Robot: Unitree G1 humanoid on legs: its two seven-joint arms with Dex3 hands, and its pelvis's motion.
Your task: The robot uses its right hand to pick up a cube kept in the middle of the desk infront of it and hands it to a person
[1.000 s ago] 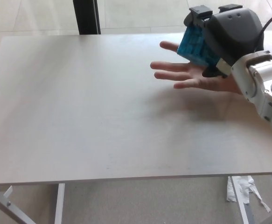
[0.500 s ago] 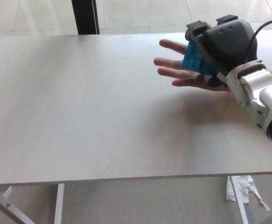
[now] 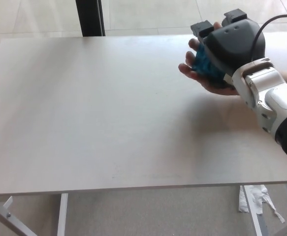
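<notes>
Since a second ago, the person's hand [image 3: 195, 73] has curled its fingers up around the cube [image 3: 202, 64], where before they lay flat and spread. Robot's right hand [image 3: 227, 46], a smooth dark grey rounded shell with blocky black fingers, grips the blue cube from above, over the far right part of the bench [image 3: 94, 113]. Most of the cube is hidden between the two hands; only a ridged blue face shows. A white and silver jointed forearm [image 3: 271, 101] runs off to the lower right. Pale matte wood-grain covers the flat bench top. Behind it stands a black post [image 3: 90, 17]; crumpled white paper [image 3: 254, 199] lies on the floor below.
</notes>
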